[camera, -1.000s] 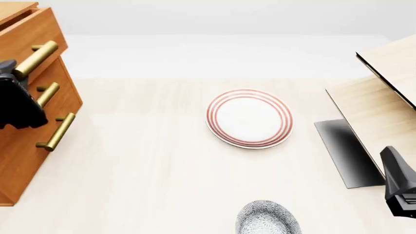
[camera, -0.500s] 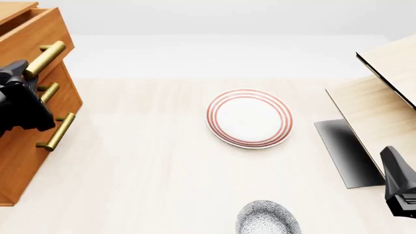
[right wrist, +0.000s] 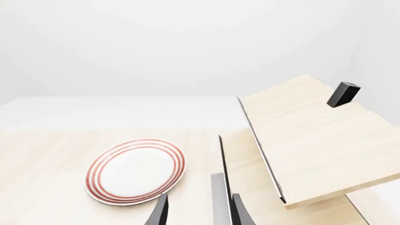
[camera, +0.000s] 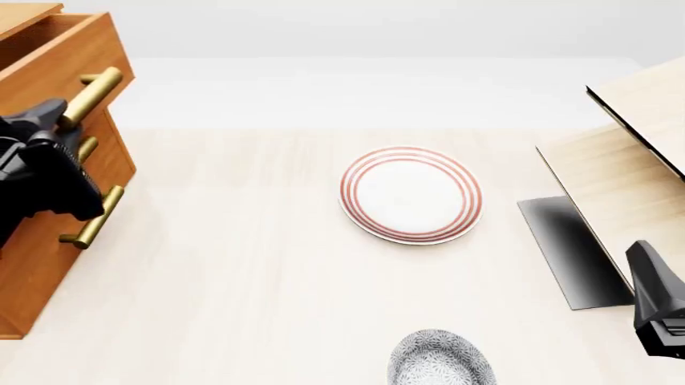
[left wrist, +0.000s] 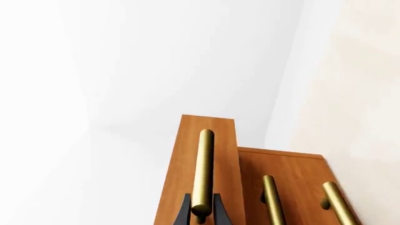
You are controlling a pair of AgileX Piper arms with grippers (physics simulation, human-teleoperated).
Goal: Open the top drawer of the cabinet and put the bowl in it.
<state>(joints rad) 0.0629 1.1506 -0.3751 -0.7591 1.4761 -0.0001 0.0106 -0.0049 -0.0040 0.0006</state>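
The left gripper (camera: 62,115) is clamped on the near end of the brass handle (camera: 90,98) of the top drawer (camera: 54,58), and over the last second that drawer has slid out from the cabinet (camera: 32,265): its front now stands clear of the two lower drawers (left wrist: 293,187), and its handle sits farther toward the striped plate (camera: 411,194) than a second ago. The left wrist view shows the dark fingertips (left wrist: 183,211) on either side of the bar, so the jaws look closed on it. A strip of the drawer's open interior shows behind its front panel. By the look of it the opening is under way but not finished; the gap seems narrow for a bowl, though the cabinet is cut off at the frame's edge.

The bowl (camera: 440,358) sits untouched on the pale surface, on the near side of the plate and well apart from the cabinet. The right gripper (right wrist: 198,212) has not moved; it hangs beside the pale wooden box (camera: 631,160), far from the cabinet, its jaws apart and holding nothing.
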